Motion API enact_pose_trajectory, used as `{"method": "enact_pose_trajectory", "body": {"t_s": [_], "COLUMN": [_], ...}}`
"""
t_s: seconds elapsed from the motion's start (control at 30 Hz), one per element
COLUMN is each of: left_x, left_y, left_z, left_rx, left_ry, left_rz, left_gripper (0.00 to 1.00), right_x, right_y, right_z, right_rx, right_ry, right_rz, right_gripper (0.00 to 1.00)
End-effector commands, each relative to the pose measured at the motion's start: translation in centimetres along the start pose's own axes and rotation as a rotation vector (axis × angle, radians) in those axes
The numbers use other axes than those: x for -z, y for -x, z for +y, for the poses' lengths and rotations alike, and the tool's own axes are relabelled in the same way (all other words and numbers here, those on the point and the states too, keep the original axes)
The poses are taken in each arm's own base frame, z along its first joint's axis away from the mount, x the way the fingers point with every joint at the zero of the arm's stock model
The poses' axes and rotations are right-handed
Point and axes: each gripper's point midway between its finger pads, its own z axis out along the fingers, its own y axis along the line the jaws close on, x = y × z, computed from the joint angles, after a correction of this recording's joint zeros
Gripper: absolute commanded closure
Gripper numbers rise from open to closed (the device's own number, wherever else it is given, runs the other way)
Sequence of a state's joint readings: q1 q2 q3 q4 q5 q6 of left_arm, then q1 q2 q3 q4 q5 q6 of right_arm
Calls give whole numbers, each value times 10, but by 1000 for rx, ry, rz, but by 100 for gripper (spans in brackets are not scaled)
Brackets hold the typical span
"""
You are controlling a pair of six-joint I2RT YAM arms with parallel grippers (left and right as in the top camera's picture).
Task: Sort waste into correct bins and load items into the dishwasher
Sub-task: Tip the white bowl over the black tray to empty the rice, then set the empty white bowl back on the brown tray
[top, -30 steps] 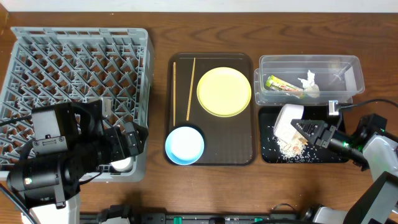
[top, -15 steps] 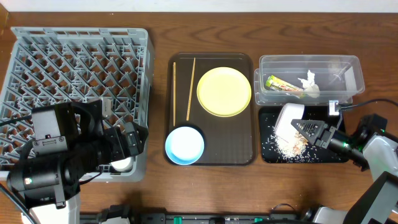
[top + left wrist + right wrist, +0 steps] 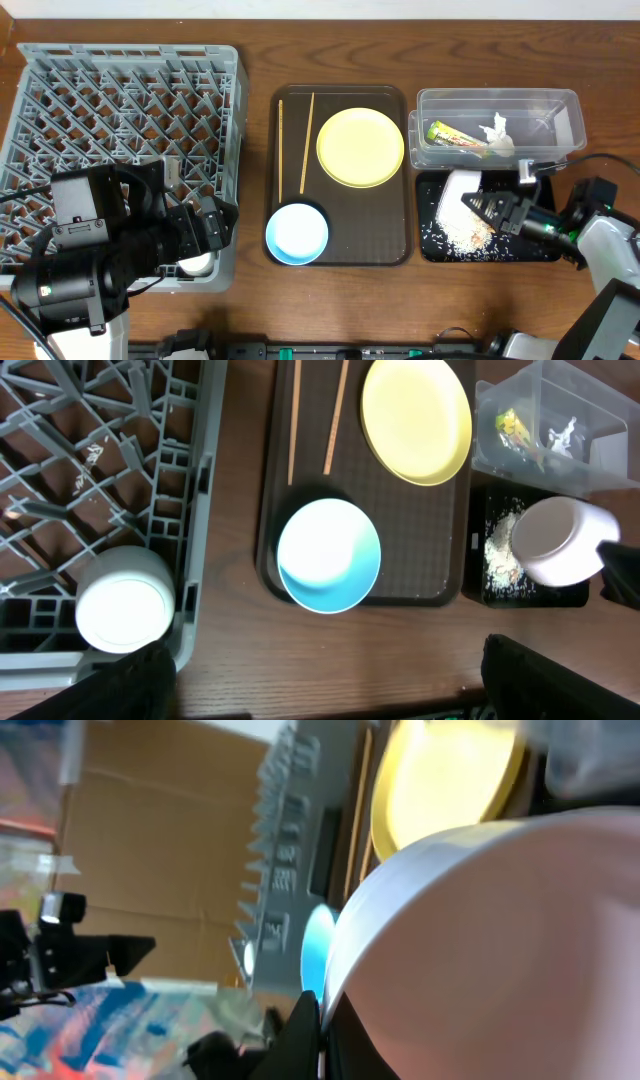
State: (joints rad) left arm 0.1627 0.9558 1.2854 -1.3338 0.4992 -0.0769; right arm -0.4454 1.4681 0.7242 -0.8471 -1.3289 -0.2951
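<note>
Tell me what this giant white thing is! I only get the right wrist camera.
Observer: A white bowl. The right gripper pinches its rim, tipped on its side over the black tray.
Operator: Is anything under it?
Observer: Yes, a heap of rice scraps lies on that tray.
Operator: Any more bowls like it?
Observer: One, a second white bowl, sits in the grey rack.

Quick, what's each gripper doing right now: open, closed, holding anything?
Left gripper: open, holding nothing.
Right gripper: shut on the rim of the white bowl, which is tilted over the black tray.
</note>
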Motion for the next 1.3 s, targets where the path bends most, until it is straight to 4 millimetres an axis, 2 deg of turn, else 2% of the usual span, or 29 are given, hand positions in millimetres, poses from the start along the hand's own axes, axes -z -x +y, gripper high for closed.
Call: {"method": "enact_pose_trajectory", "body": {"t_s": [0.0, 0.07, 0.17, 0.2, 0.27, 0.43, 0.63, 0.77, 0.8, 0.83, 0.9, 0.97, 1.0, 1.07, 1.2, 1.27], "left_x": [4, 4, 4, 4, 4, 4, 4, 4, 4, 4, 4, 4, 4, 4, 4, 4], "left_y": [3, 3, 3, 3, 3, 3, 3, 3, 3, 3, 3, 3, 3, 3, 3, 3], "left_z": [-4, -4, -4, -4, -4, -4, -4, -4, -4, -4, -4, -4, -4, -4, -4, -4], "left_rx": [-20, -20, -20, -20, -20, -20, -20, -20, -20, -20, -20, -20, -20, -20, -20, -20], "left_ry": [-13, -13, -13, -13, -13, -13, -13, -13, -13, -13, -13, -13, -13, -13, -13, -13], "left_rz": [-14, -14, -14, -14, -14, -14, -14, -14, -14, -14, -14, -14, -14, -14, -14, -14], "left_gripper": [2, 2, 2, 2, 2, 2, 2, 2, 2, 2, 2, 2, 2, 2, 2, 2], "right_x": [-12, -23, -29, -34, -44, -87, -144, -159, -162, -163, -169, -174, -175, -176, -170, -162], "right_y": [-6, -12, -16, -16, -19, -46, -78, -88, -91, -93, -99, -101, -100, -97, -85, -77], "right_z": [18, 23, 20, 22, 25, 21, 1, -14, -16, -15, -7, 8, 15, 34, 80, 110], "right_rx": [47, 96, 177, 257, 347, 511, 628, 634, 633, 633, 667, 692, 700, 719, 747, 763], "right_ry": [-50, -202, -482, -648, -766, -887, -903, -908, -903, -893, -836, -788, -776, -748, -696, -659], "right_rz": [79, 160, 211, 212, 206, 251, 352, 397, 408, 413, 447, 457, 452, 432, 379, 336], "right_gripper": [99, 99, 99, 99, 99, 99, 99, 99, 94, 82, 52, 32, 27, 23, 22, 22]}}
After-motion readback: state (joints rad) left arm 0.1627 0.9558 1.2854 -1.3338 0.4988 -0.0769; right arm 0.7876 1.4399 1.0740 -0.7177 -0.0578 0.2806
